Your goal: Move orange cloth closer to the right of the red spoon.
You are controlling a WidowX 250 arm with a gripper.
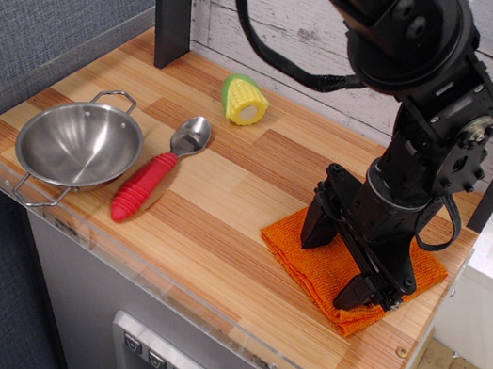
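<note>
- Steel two-handled bowl [78, 146] sitting at the left end of the desk [218, 237].
- Red spoon [157, 172] lying just right of the bowl, its metal end pointing toward the back.
- Toy corn cob [244, 100] resting farther back, near the plank wall.
- Orange cloth [351, 270] lying flat at the desk's right end, well apart from the spoon.
- Gripper [340, 260] pressing down onto the cloth, jaws spread apart, one finger at each side.
</note>
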